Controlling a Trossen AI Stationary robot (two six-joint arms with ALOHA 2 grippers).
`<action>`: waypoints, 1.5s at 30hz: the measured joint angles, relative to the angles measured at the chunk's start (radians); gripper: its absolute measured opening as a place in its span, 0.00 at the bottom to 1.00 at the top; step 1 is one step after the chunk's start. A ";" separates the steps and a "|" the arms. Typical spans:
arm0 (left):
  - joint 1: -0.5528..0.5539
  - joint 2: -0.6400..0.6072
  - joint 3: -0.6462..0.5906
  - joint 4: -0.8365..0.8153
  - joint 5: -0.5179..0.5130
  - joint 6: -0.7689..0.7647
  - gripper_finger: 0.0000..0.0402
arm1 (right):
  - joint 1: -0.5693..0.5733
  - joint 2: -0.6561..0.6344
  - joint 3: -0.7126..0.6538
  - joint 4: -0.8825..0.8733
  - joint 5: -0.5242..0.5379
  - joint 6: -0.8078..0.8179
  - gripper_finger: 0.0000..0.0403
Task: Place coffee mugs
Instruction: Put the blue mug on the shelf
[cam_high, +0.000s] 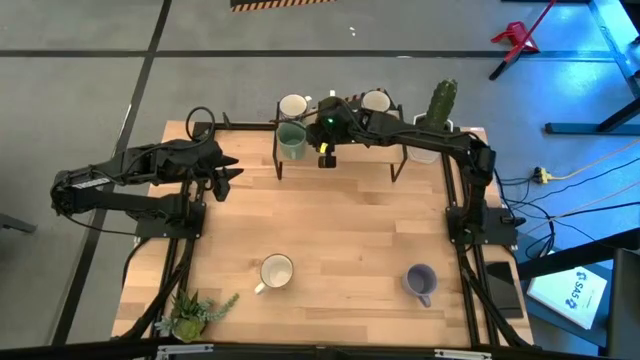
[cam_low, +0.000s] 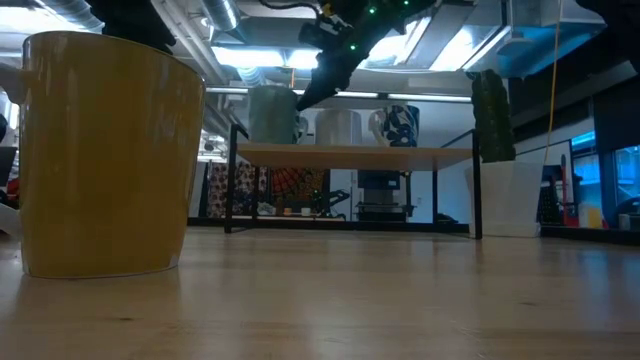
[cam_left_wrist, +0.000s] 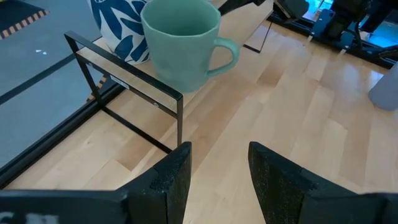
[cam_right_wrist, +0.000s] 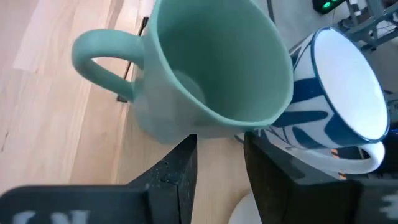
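The pale wooden bench (cam_high: 330, 235) carries a black-framed wooden shelf (cam_high: 345, 150) at its back. On the shelf stand a teal green mug (cam_high: 291, 138) and two blue-patterned white mugs (cam_high: 294, 106). Well in front of it wait a pale yellow mug (cam_high: 275, 272) and lavender mug (cam_high: 421, 283). The right claw (cam_high: 327, 152) hangs narrowly parted, empty, beside the teal mug; the left claw (cam_high: 226, 172), parted, idles off the shelf's left end. Roughly half done.

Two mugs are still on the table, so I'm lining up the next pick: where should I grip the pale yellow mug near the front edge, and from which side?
Take the pale yellow mug by its rim wall, coming straight down. It stands upright with its mouth open, so one finger can drop inside and one outside. Its handle points toward the front-left corner; grip the opposite, bare side. The left gripper, fingers open, is probably the nearer one.
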 joint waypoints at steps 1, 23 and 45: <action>0.000 0.000 0.000 0.000 0.000 0.000 0.38 | 0.000 0.001 0.000 -0.006 0.001 0.000 0.30; 0.000 0.000 0.000 0.083 0.042 -0.006 0.38 | -0.008 -0.017 0.408 -0.193 0.205 -0.133 0.30; 0.000 0.003 0.000 0.277 -0.051 -0.035 0.38 | -0.207 -0.107 0.566 -0.763 0.001 -0.049 0.42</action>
